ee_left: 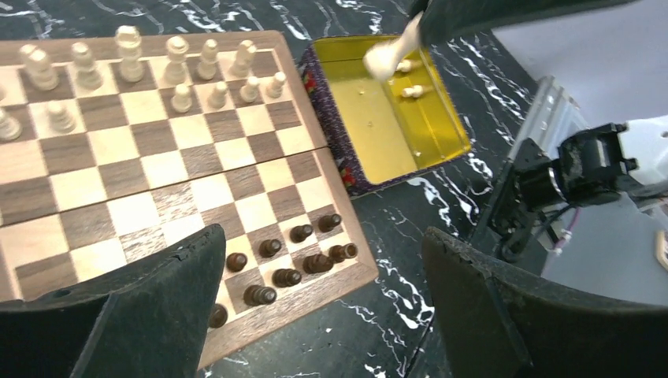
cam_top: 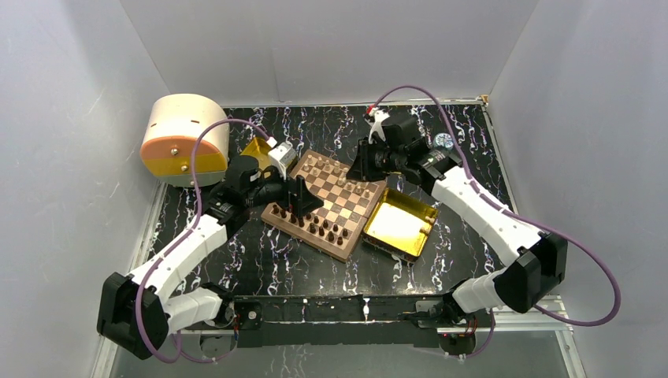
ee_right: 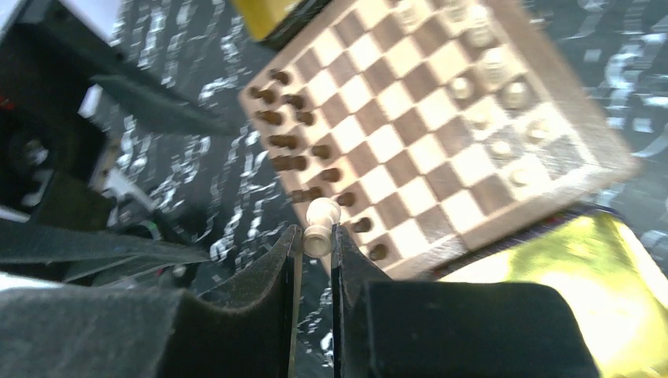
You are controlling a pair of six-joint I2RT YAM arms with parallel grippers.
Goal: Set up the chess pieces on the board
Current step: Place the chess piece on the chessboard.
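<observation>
Black marbled bench, white walls on three sides. Board sits mid-bench, turned at an angle. Open gold tray just beside its right edge, two light chessmen lying inside; the tray's outer wall has a red-and-blue print, too small to read. Second gold tray at the board's far-left corner, mostly hidden behind the left wrist. Round cream-and-orange container at back left, well apart from the board. Small round disc at back right, its print unreadable. Purple cables loop off both arms. Light pieces are lined up along the far edge of the board, dark pieces along the near edge in two loose rows. Left arm runs from its near-left base, forearm angled up toward the board, wrist tipped down. Left gripper hangs over the near-left part of the board above the dark pieces, fingers spread wide, nothing between them. Right arm has its elbow out at near right, forearm reaching back-left. Right gripper is by the board's right corner, above the tray in the left wrist view, pinched narrow on one light piece that sticks out past the fingertips.
</observation>
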